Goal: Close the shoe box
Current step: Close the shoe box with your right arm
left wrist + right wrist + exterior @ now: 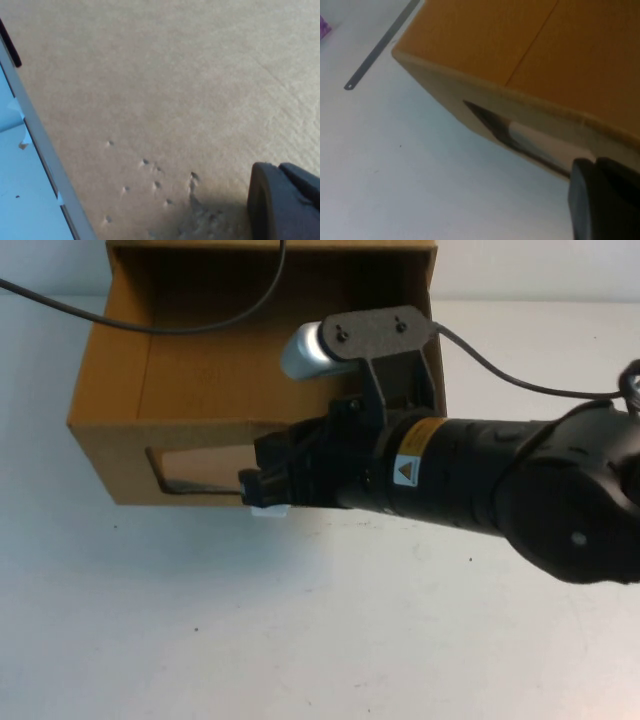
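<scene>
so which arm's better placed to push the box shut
Right. The right gripper is already at the drawer front of the box, by the white tab below the window. The left gripper appears only in its wrist view, close over cardboard; its position is unclear.

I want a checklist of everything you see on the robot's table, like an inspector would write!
Surface: plain white table, a few small dark specks.
Job's things: brown cardboard shoe box with a clear window in its front and a small white pull tab at the bottom edge; its inside shows from above.
Clutter: a purple item, only partly in view.
Grippers: right gripper is at the box front, by the tab; whether it grips is hidden. Left gripper sits close against brown cardboard, seen only in its wrist view.
Cables: one black cable crosses the box, another trails to the right arm.
Surroundings: a thin grey strip lies on the table.
</scene>
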`<state>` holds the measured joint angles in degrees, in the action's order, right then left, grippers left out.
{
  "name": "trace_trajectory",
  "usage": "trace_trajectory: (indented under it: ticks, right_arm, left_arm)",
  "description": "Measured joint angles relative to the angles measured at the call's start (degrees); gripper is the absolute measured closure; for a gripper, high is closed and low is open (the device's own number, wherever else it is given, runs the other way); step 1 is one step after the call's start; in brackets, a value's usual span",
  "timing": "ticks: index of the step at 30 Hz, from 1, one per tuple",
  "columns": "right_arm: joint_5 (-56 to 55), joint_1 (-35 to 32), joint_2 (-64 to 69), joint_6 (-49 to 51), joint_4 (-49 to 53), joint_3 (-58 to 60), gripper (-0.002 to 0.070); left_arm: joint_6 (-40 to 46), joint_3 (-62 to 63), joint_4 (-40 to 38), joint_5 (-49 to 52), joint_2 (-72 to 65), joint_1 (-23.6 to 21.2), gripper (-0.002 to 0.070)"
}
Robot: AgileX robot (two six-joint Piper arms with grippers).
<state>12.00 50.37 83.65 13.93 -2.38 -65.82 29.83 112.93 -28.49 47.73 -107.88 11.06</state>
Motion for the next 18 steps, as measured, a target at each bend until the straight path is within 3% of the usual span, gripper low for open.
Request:
trace_trajectory:
  ticks: [18]
  right_arm:
    - [-3.8,-6.1,7.11,0.06,0.83,-8.39,0.0687]
  left_arm:
    - [0.0,0.24,0.0,0.37,0.0,0.0,0.068]
